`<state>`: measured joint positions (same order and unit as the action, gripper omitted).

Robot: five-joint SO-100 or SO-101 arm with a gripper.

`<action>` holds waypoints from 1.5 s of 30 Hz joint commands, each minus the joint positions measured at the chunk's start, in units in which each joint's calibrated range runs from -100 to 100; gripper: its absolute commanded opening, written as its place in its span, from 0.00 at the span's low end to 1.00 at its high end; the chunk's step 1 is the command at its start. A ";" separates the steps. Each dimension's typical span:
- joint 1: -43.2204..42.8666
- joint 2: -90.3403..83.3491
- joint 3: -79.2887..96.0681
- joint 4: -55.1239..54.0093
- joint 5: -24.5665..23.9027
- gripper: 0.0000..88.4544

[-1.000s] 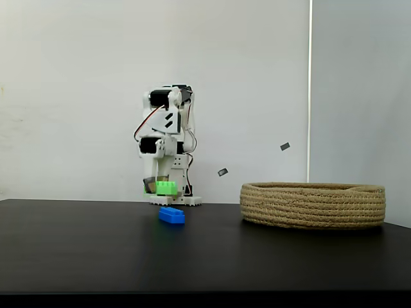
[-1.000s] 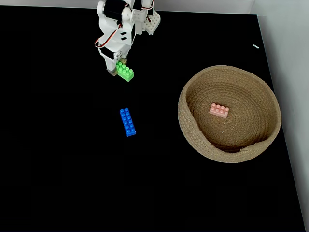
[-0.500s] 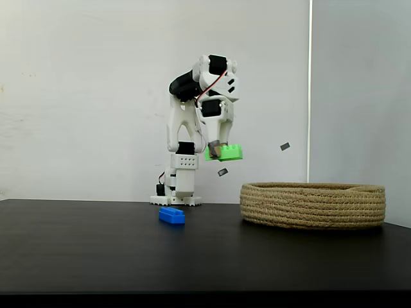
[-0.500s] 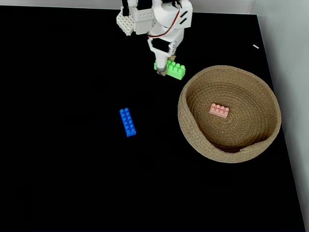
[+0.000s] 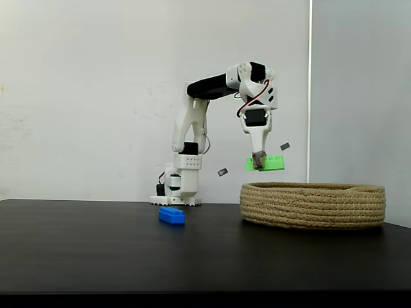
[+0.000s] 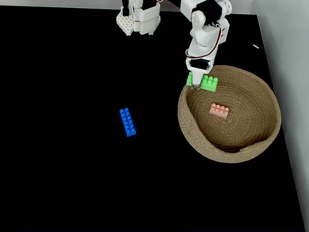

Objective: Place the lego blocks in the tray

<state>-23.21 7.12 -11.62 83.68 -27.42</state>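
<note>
My gripper (image 5: 259, 162) (image 6: 196, 85) is shut on the green brick (image 5: 272, 163) (image 6: 208, 82) and holds it in the air just above the far-left rim of the tan rope basket (image 5: 313, 205) (image 6: 195, 136). The pale pink brick (image 6: 219, 110) lies flat on the basket's floor. The blue brick (image 5: 171, 215) (image 6: 127, 122) lies on the black table, well to the left of the basket in both fixed views.
The arm's white base (image 5: 176, 200) (image 6: 137, 22) stands at the table's far edge. The black table (image 6: 63, 169) runs wide to the left and front. A white wall (image 5: 77, 96) rises behind, and the table's right edge lies close beside the basket.
The arm has swung right with the green brick, from near its base up and over to the basket's rim. Blue and pink bricks have not moved.
</note>
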 commanded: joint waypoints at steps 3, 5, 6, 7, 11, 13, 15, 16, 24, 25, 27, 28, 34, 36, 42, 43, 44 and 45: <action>-1.19 -1.36 -3.75 -0.17 0.68 0.53; -0.78 -1.71 -3.20 0.66 0.68 0.54; -0.29 -1.79 -3.29 1.74 0.68 0.55; 0.45 -2.22 -3.29 2.91 0.68 0.56; 9.03 -6.18 -1.28 7.83 0.29 0.55; 16.20 -8.33 0.09 8.16 1.12 0.55; 23.21 -9.62 1.54 5.08 2.93 0.54; 26.09 -9.96 2.82 2.66 4.25 0.54; 36.73 -9.19 8.84 -2.00 6.11 0.54; 37.31 -8.76 9.30 -2.09 4.35 0.54; 37.64 -7.90 11.39 -4.09 2.00 0.53; 37.39 -7.30 12.40 -5.25 1.22 0.53; 34.17 -3.34 9.11 -5.67 -4.05 0.52; 33.27 -1.97 7.75 -5.84 -6.50 0.53; 32.52 6.80 -0.83 -6.50 -9.52 0.53; 32.52 8.44 -2.74 -6.34 -9.82 0.52; 32.52 9.99 -4.47 -6.34 -10.06 0.52; 32.52 11.36 -6.12 -6.34 -10.31 0.51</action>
<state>9.45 16.79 -9.32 77.43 -36.75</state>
